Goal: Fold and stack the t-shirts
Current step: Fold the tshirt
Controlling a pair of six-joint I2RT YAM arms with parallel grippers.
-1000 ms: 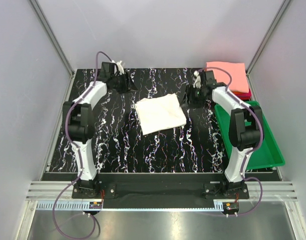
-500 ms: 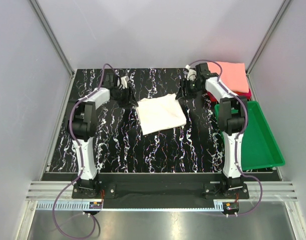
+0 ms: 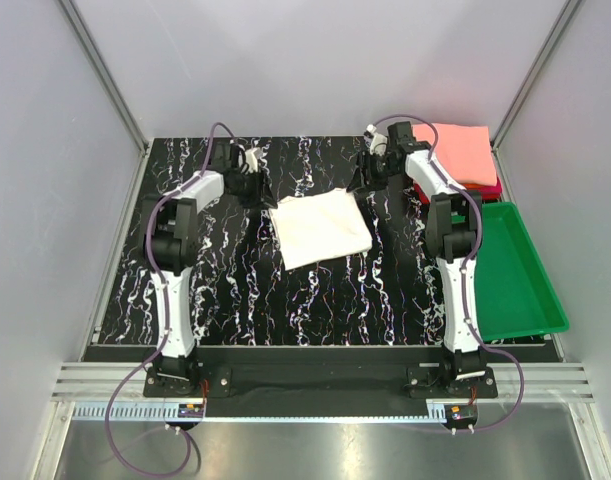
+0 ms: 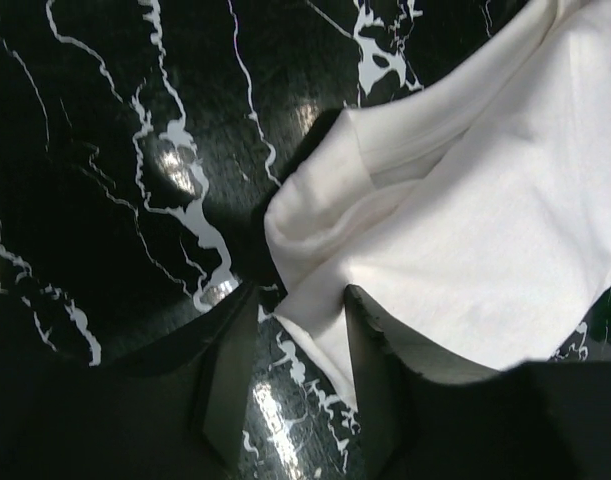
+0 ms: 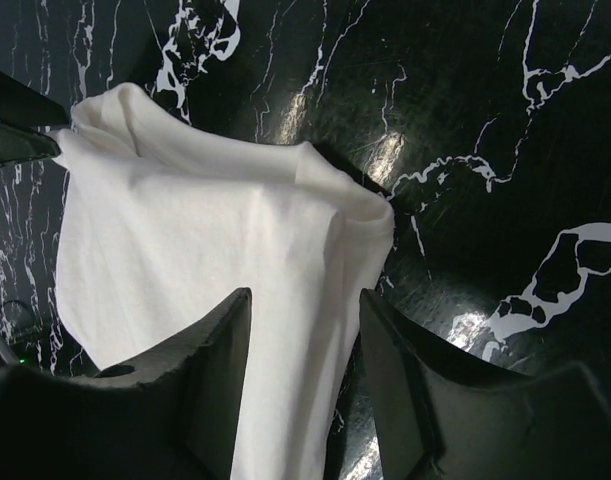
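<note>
Your left gripper (image 4: 297,300), upper left of centre, stands with jaws apart astride the upper left corner of the folded cream-white t-shirt (image 3: 320,228), which lies mid-table. Your right gripper (image 5: 303,300) straddles its upper right corner, jaws likewise apart. At upper right, a salmon-pink t-shirt (image 3: 457,148) tops a red t-shirt (image 3: 490,187), just above the green tray (image 3: 530,300).

Your cream-white t-shirt (image 3: 320,228) is soft, matt cloth; your black marbled table (image 3: 235,290) shines glossy; your green tray (image 3: 520,290) looks smooth plastic
</note>
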